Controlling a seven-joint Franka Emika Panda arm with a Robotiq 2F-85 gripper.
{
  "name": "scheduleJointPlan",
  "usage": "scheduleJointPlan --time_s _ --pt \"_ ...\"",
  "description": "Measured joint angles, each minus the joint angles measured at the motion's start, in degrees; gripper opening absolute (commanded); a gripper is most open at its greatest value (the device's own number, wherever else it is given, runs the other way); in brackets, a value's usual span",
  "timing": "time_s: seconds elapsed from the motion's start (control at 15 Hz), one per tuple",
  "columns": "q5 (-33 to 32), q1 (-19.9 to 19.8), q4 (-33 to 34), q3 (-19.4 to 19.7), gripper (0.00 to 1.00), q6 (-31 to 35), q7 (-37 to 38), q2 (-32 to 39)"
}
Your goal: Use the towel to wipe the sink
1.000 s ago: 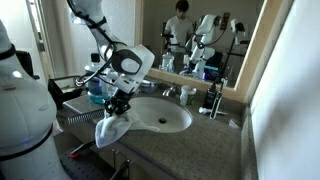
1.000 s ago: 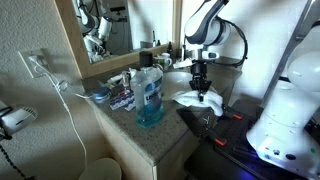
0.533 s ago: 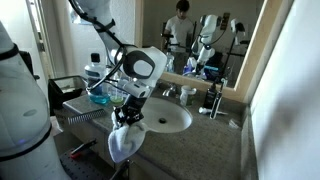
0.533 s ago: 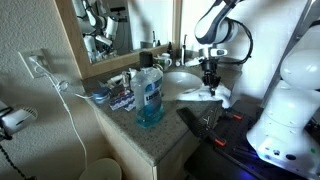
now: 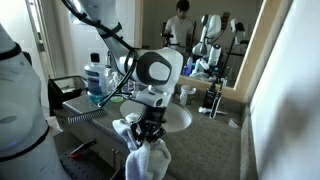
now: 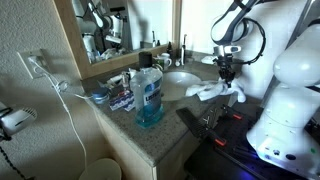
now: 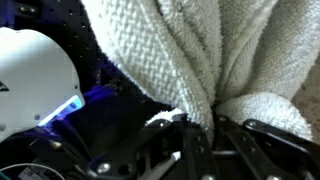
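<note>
My gripper (image 5: 150, 133) is shut on a white towel (image 5: 146, 160) that hangs below it, in front of the counter's front edge. In the other exterior view the gripper (image 6: 227, 76) holds the towel (image 6: 212, 91) just off the counter, beside the white oval sink (image 6: 182, 80). The sink (image 5: 176, 119) lies behind the gripper in the exterior view. In the wrist view the towel (image 7: 200, 50) fills the upper picture, pinched between the dark fingers (image 7: 200, 135).
A blue mouthwash bottle (image 6: 148, 98) and toiletries (image 6: 120, 95) stand on the granite counter (image 5: 210, 150). A faucet (image 5: 170, 92) and bottles (image 5: 212, 102) stand behind the sink below a mirror (image 5: 200, 30). A white robot base (image 6: 290, 110) stands close by.
The gripper has carried the towel sideways along the counter's front edge, in front of the sink, and it now hangs nearer the camera.
</note>
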State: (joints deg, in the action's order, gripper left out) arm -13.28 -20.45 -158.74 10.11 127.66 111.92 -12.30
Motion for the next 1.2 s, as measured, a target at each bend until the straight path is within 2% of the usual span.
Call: scheduleJointPlan --time_s 0.33,0.6,0.8,1.2 --pt "-0.3 1.3 0.0 -1.8 0.07 8.6 0.8 -3.0" --pt "-2.3 1.2 0.0 -4.6 0.07 10.1 4.6 -7.0" --pt "-8.1 -2.0 0.0 -5.3 0.07 10.1 8.5 -11.0" --pt "-19.5 -11.0 2.8 -5.3 0.07 10.1 11.6 -16.9"
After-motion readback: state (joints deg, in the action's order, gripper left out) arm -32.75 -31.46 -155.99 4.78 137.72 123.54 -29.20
